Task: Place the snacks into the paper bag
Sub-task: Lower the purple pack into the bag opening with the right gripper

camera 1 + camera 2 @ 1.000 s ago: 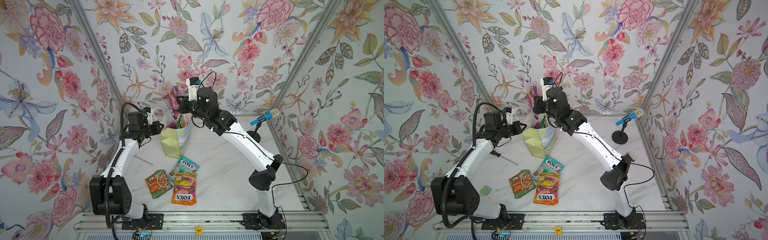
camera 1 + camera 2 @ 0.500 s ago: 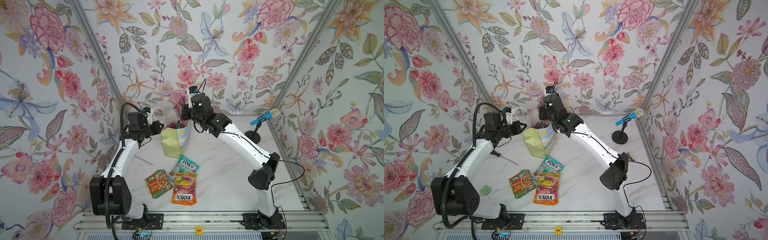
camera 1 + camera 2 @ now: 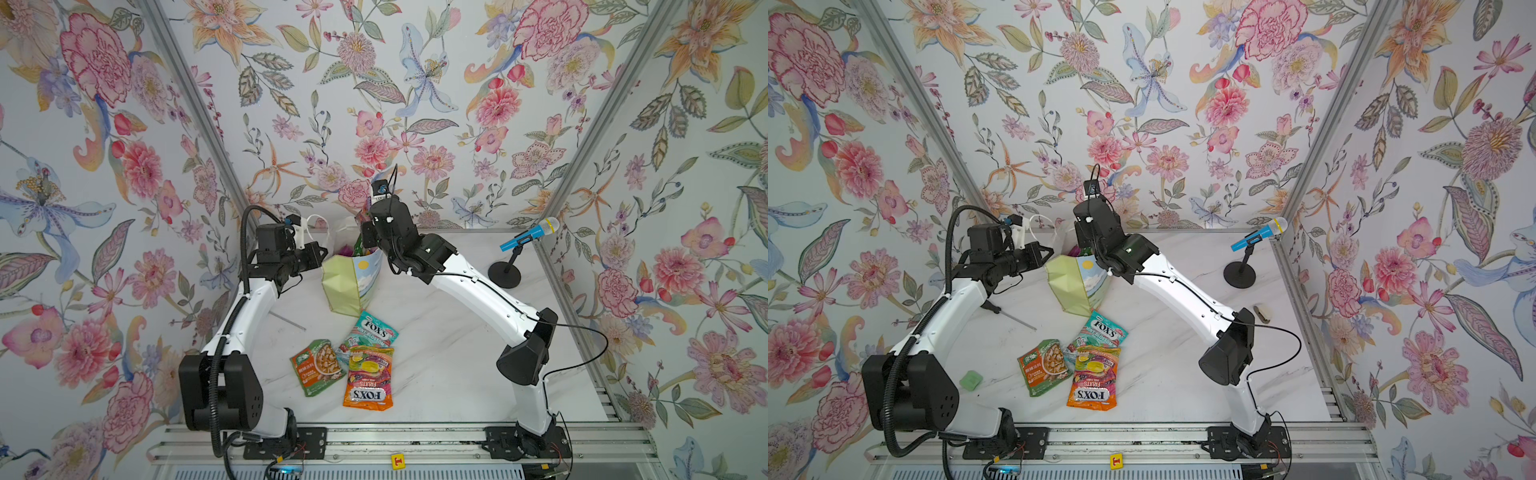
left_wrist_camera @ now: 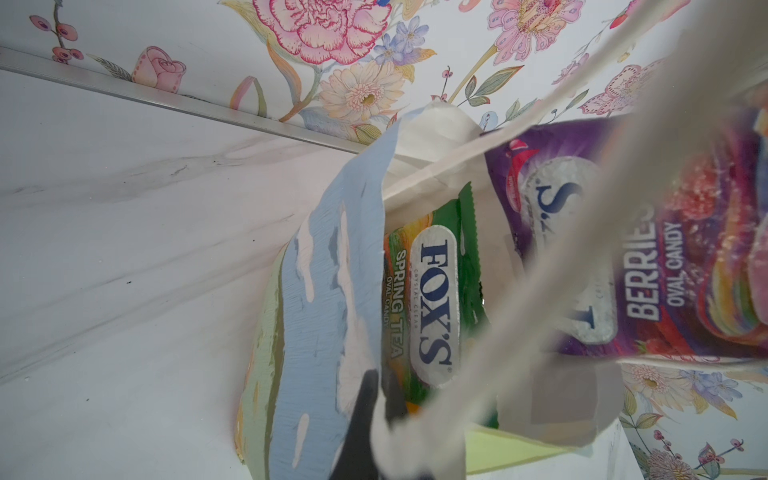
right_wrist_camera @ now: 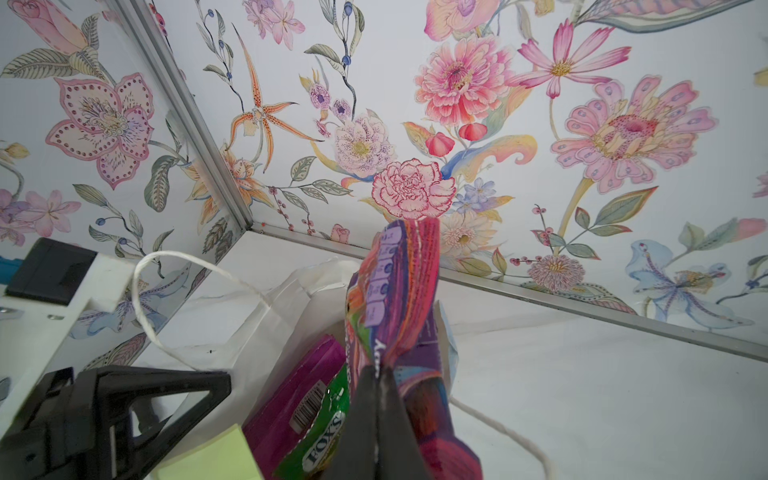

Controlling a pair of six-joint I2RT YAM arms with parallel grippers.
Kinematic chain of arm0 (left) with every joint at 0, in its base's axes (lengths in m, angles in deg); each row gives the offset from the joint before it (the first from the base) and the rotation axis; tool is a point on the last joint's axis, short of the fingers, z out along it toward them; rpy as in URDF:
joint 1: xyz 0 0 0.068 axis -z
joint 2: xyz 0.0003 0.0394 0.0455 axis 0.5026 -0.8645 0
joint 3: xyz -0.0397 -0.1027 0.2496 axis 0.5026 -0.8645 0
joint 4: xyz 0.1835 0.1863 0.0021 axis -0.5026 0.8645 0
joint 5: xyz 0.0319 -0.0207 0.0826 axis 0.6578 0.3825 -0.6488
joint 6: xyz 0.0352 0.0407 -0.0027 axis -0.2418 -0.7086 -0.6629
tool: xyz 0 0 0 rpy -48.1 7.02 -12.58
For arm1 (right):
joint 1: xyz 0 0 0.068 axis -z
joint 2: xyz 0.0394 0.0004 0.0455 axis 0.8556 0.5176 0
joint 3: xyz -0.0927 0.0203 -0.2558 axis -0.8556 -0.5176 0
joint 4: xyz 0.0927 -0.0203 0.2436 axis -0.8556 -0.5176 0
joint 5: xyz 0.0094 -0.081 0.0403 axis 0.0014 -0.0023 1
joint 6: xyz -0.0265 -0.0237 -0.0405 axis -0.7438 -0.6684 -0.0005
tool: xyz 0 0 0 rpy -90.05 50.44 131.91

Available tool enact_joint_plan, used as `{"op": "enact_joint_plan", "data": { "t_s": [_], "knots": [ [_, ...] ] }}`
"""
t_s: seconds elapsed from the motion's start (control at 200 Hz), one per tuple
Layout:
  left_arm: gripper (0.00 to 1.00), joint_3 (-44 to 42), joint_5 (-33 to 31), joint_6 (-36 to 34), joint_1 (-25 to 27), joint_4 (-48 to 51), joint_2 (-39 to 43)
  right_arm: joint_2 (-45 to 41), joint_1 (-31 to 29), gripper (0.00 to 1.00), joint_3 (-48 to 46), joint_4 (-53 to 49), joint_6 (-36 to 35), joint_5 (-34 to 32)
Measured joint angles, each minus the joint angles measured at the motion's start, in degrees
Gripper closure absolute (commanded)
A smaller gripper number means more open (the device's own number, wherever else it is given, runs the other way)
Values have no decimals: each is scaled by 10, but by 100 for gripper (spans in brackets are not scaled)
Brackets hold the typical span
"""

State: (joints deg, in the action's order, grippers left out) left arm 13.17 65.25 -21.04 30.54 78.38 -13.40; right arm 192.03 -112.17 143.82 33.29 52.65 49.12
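Snacks go in one at a time, and my right tool [image 5: 377, 409] is pinched tight on the purple packet [image 5: 399, 291]. The paper bag [image 3: 347, 286] stands near the far edge of the worktop [image 3: 436, 353], a bit left of the middle. Its open mouth is right under that packet. The packet looks turned on end, long way up and down, so I think it can slide in thin side first. I cannot tell how deep its low end sits.

My left tool [image 4: 376, 409] is shut on the bag's top edge and holds the mouth wide.

Inside the bag I see a green packet [image 4: 432, 299] and a pink-purple packet [image 5: 299, 382], so room beside them is tight. A white rope handle [image 4: 457, 160] runs close by the mouth, and the packet could catch on it.

Three more snacks lie near the middle of the near edge: a teal packet [image 3: 371, 332], an orange packet [image 3: 368, 380] and a nut pouch [image 3: 318, 368]. A microphone [image 3: 530, 237] stands by the far right corner, well apart from the bag.
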Motion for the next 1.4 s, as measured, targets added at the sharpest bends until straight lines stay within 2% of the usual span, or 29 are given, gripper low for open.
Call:
{"op": "enact_joint_plan", "data": {
  "t_s": [0.275, 0.646, 1.001, 1.396],
  "knots": [
    [100, 0, 0, 0, 0, -2, 0, 0, -12, 100, 5, -19, -17, -45],
    [100, -1, 3, 0, 0, -3, 0, 0, -12, 100, 5, -28, -21, -55],
    [100, -2, 5, 4, 0, -5, 0, 11, -2, 100, 18, -50, -14, -48],
    [100, -2, 5, 4, 0, -5, 0, 88, 16, 100, 76, -75, 6, -2]
  ]
}}
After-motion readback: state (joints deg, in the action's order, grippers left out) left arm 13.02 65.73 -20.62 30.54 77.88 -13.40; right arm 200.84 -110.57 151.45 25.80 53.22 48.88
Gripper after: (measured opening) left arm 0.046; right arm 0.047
